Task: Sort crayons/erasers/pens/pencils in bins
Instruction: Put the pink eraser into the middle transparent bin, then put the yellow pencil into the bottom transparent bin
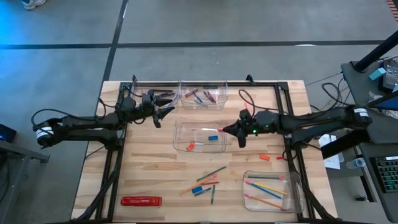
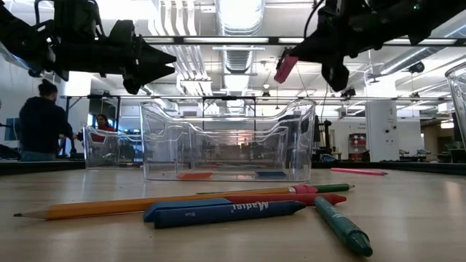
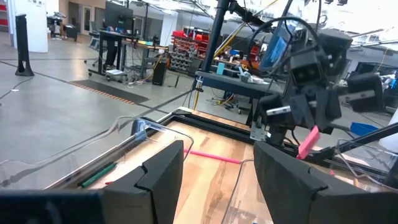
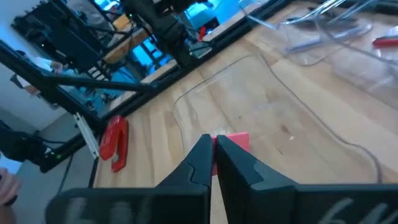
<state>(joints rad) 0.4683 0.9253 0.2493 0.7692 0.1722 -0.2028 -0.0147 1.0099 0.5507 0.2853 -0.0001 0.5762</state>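
**Eraser drop staged over centre bin; left arm parked open**

Left side: left gripper (image 1: 163,107) hovers above the table beside the far bin (image 1: 203,94), jaws part open, empty. Prob. waiting clear so it doesn't cross the other arm's path. The long red flat pack (image 1: 141,201) lies at the near-left edge, not a sort item.

Far centre: the far bin holds several short sticks in red, blue and purple, apparently crayons (image 1: 200,96), so that category has its tub.

Centre: middle bin (image 1: 200,136) already holds a blue eraser (image 1: 213,137) and a red one (image 1: 190,145). This is the eraser tub.

Near centre: loose pencils and other sticks (image 1: 205,182) lie in a cluster on the table, unsorted.

Right of centre: right gripper (image 1: 239,132) sits at the middle bin's right edge, above the rim, fingers pinched narrow on a pink eraser (image 2: 285,68). Held high so it clears the wall before release.

Right: two small red bits (image 1: 269,157) lie loose on the table. Near-right bin (image 1: 272,191) holds pencils (image 1: 266,188).
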